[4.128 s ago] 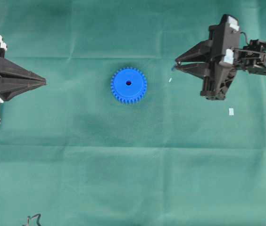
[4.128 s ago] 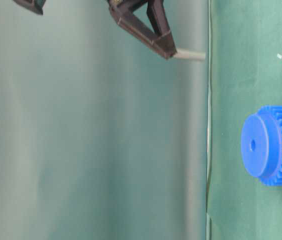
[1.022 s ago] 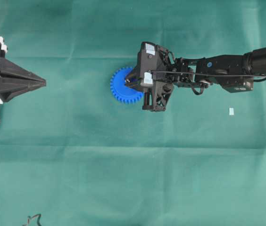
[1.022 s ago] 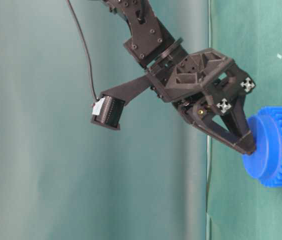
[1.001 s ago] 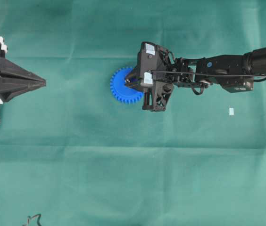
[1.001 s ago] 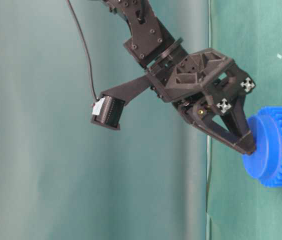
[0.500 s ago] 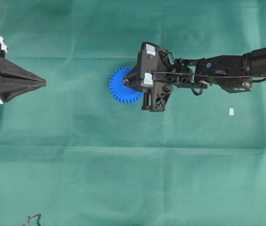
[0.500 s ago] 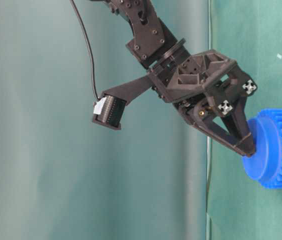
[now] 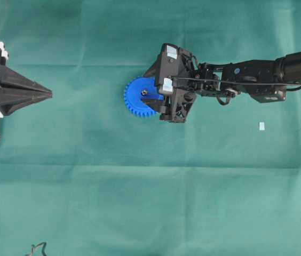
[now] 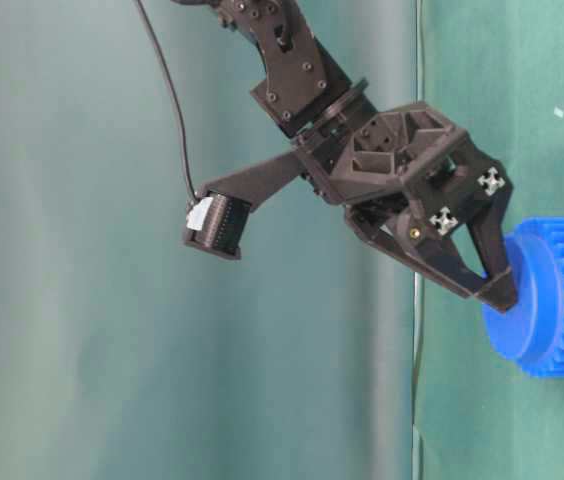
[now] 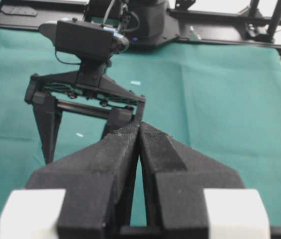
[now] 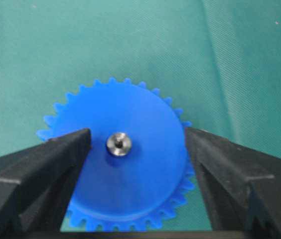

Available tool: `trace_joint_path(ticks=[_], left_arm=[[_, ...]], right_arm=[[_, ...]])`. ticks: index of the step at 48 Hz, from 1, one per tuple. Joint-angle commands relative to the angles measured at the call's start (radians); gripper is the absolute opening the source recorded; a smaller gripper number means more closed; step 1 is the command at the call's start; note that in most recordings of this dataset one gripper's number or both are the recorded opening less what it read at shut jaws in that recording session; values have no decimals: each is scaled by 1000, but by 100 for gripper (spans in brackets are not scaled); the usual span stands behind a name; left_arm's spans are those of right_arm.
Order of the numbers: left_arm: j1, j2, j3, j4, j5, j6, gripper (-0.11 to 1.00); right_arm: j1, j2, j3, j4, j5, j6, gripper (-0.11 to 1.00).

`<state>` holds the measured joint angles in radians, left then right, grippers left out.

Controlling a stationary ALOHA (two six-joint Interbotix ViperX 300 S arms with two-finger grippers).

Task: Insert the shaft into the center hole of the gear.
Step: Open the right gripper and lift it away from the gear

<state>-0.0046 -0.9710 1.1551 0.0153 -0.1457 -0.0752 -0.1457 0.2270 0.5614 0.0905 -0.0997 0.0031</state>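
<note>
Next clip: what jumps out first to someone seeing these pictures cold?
The bright blue gear on the green cloth, near the middle of the table, with the silvery shaft seated end-on in its center. The right claw hangs open right over it, one finger on each side. The left claw sits shut at the left edge.

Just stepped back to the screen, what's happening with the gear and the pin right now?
The shaft sits end-on in the middle of the blue gear, which lies flat on the green cloth. The right gripper hangs over the gear with its jaws open, one finger on each side of the pin and touching neither. The left gripper is shut, parked at the left edge and holding nothing.
</note>
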Motion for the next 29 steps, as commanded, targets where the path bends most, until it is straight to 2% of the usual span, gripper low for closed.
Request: trace_joint_path(ticks=[1,18,29], left_arm=[[-2,3,-28,3,-5,-2,0],[-2,-23,-29,3,2,-3,0],[-2,-26,-29,3,9,-3,0]], right_arm=[[9,-49,-6,0,15,-2,95],[8,-267,3,-8,117,-8,93],[8,-462,91,-9,123,-8,93]])
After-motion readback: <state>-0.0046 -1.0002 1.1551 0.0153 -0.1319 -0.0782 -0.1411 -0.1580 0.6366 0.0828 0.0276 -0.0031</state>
